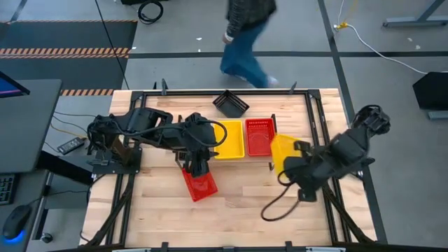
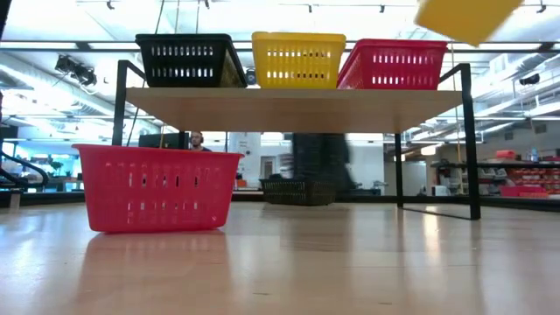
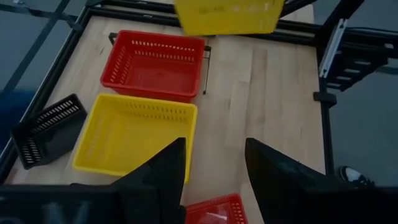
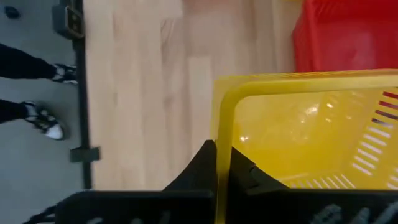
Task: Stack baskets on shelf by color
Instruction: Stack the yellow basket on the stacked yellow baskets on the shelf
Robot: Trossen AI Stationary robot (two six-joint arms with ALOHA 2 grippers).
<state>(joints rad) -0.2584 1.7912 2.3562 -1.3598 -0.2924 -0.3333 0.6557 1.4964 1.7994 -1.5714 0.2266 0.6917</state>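
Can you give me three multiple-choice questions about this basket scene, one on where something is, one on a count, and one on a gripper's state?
1. Where is the red basket nearest the low camera?
A. On the shelf
B. On the table, in front of the shelf
C. Held in the air

2. How many baskets stand on the shelf top?
A. Three
B. One
C. Five

3. What is the right gripper doing?
A. Open above a black basket
B. Shut on nothing
C. Shut on a yellow basket

Answers:
1 B: the low view shows it resting on the tabletop, beneath the shelf's height.
2 A: black, yellow and red side by side.
3 C: its fingers pinch the rim of the yellow basket, which is lifted at the shelf's right end.
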